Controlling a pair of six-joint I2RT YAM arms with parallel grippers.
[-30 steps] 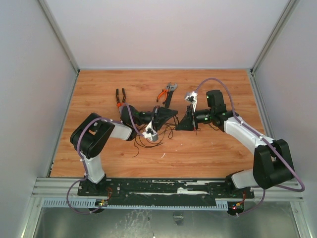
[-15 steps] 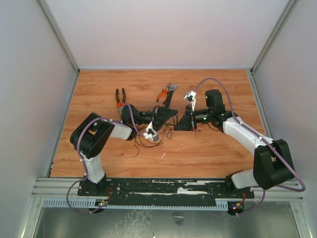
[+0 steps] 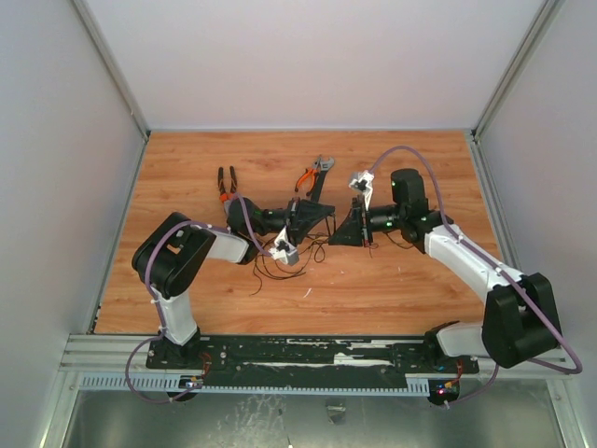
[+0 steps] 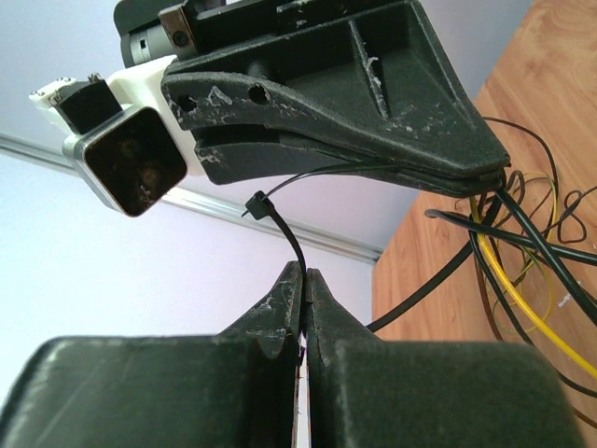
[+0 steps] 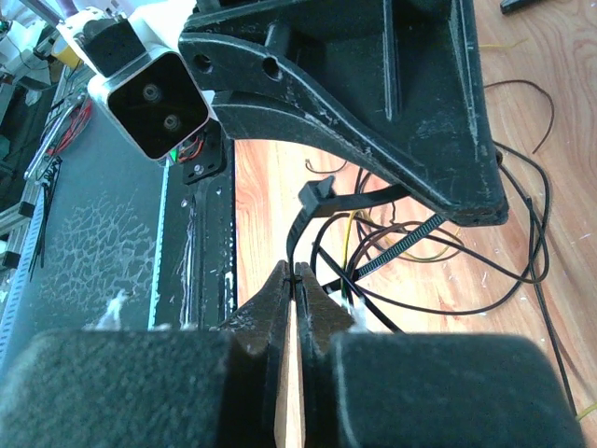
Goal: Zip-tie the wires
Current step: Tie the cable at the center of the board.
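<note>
- Way over on the left of the wooden table (image 3: 187, 168) there's a pair of dark-handled pliers (image 3: 227, 184). They lie flat and right next to the left gripper.
- Next come the wires (image 3: 280, 261), a messy heap of thin dark loops on the wood. They sit just left of centre, on the near side of the left wrist. The left wrist view shows a yellow strand mixed in with the black ones.
- A bit further back, behind the two grippers, lies a pair of orange-handled pliers (image 3: 312, 175) with a grey metal head.
- The left gripper (image 4: 303, 277) comes in from the left to mid-table. Its fingers are pressed tight together and pinch the black strip of the zip tie (image 4: 256, 205). The strip curves up from the fingertips to the tie's little square head.
- So the zip tie is strung between the two grippers, right in the middle of the table. From the head, another stretch runs on into the other gripper's tips.
- In the right wrist view a ribbed length of the tie shows with the wire loops behind it. I honestly can't tell whether the tie goes around any of the wires.
- The right gripper (image 5: 294, 273) reaches in from the right, almost tip to tip with the left one. Its fingers are squeezed together too, nipping the same black strip just below the head.
</note>
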